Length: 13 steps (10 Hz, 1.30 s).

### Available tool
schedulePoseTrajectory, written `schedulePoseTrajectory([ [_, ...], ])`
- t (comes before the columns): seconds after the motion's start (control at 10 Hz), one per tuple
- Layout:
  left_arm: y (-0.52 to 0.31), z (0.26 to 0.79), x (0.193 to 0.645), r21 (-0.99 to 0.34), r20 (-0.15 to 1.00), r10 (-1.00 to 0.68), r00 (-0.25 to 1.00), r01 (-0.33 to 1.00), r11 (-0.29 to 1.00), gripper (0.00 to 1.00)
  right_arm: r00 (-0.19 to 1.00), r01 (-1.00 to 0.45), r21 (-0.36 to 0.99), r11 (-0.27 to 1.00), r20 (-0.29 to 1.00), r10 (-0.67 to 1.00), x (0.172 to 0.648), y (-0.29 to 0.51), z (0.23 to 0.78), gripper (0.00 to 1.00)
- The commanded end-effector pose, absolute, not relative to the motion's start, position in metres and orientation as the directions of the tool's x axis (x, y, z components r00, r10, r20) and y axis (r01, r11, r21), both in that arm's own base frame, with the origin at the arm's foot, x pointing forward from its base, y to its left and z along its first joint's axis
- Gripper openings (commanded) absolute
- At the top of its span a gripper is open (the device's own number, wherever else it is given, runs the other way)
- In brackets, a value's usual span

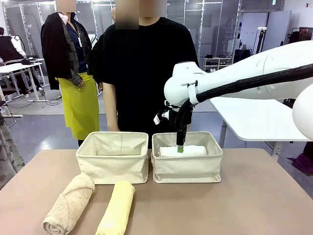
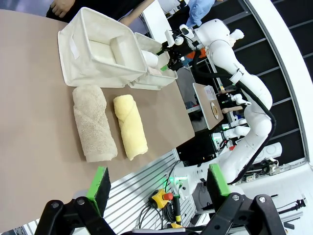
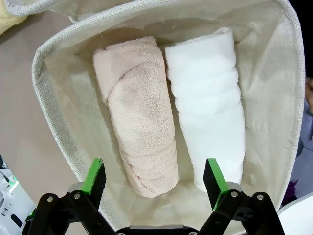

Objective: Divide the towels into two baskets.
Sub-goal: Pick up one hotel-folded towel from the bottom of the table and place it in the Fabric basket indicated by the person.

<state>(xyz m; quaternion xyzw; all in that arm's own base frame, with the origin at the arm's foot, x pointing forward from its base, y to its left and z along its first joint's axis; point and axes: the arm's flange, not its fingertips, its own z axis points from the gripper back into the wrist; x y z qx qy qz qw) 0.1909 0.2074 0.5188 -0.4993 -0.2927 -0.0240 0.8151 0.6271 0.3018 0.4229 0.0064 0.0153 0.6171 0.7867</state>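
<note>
Right arm (image 1: pixel 234 78) over the right basket (image 1: pixel 187 169)
My right gripper (image 3: pixel 154 174) points down, jaws wide, empty, above pinkish cream towel (image 3: pixel 139 122), white towel (image 3: pixel 208 103); left gripper (image 2: pixel 157 180) gapes empty too

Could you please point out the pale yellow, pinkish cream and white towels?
pale yellow towel (image 1: pixel 116 208): front view, roll's middle.
pinkish cream towel (image 3: pixel 139 117): right wrist view, roll's middle.
white towel (image 3: pixel 208 107): right wrist view, roll's middle.

Front camera faces across the table (image 1: pixel 254 196). Right wrist hangs close over one basket (image 3: pixel 41 93). Left wrist, farther off, frames both upper-left.
</note>
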Motion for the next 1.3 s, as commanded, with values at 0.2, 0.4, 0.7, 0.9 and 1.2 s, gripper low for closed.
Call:
schedulePoseTrajectory([
  [0.2,0.208,0.521,0.188,-0.802,0.507,0.254,0.824,0.343,0.489,1.00,0.418,-0.906,0.147,0.397,0.156,0.895,0.611,0.274,0.489,1.00],
  [0.4,0.208,0.521,0.188,-0.802,0.507,0.254,0.824,0.343,0.489,1.00,0.506,-0.855,0.244,0.458,0.191,0.841,0.568,0.240,0.514,1.00],
  [0.7,0.208,0.521,0.188,-0.802,0.507,0.254,0.824,0.343,0.489,1.00,0.689,-0.686,0.482,0.545,0.191,0.699,0.531,0.143,0.534,1.00],
  [0.9,0.208,0.521,0.188,-0.802,0.507,0.254,0.824,0.343,0.489,1.00,0.804,-0.547,0.618,0.564,0.200,0.560,0.509,0.071,0.532,1.00],
  [1.2,0.208,0.521,0.188,-0.802,0.507,0.254,0.824,0.343,0.489,1.00,0.936,-0.328,0.826,0.458,0.219,0.274,0.467,-0.047,0.496,1.00],
])
